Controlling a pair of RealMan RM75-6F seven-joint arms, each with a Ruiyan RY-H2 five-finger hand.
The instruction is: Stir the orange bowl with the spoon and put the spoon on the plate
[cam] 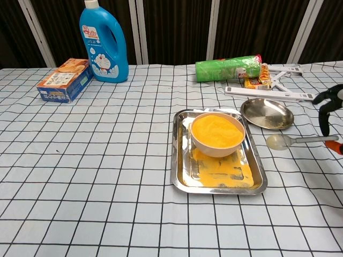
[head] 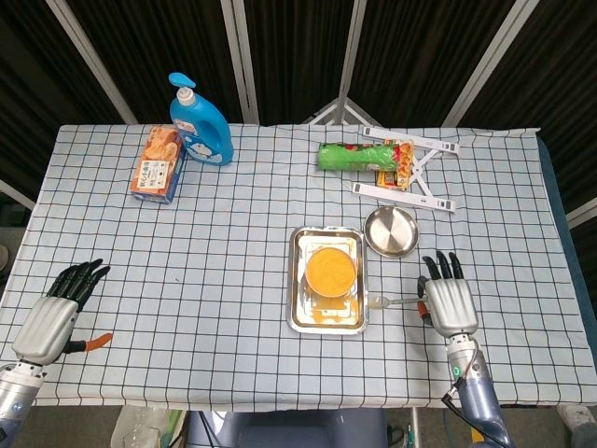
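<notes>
while the left hand [head: 54, 313] hovers above the checked cloth [head: 233, 252], fingers apart and holding nothing, the orange bowl [cam: 217, 134] sits in the steel tray [cam: 182, 179]; the right hand [head: 448, 301] grips the spoon [cam: 292, 141], held level beside the plate [cam: 267, 113].

Bkgd: table [head: 233, 233] w/ white, black-gridded cloth; dark pleated curtains [cam: 177, 32] behind, w/ pale vertical strips; even lighting.
</notes>
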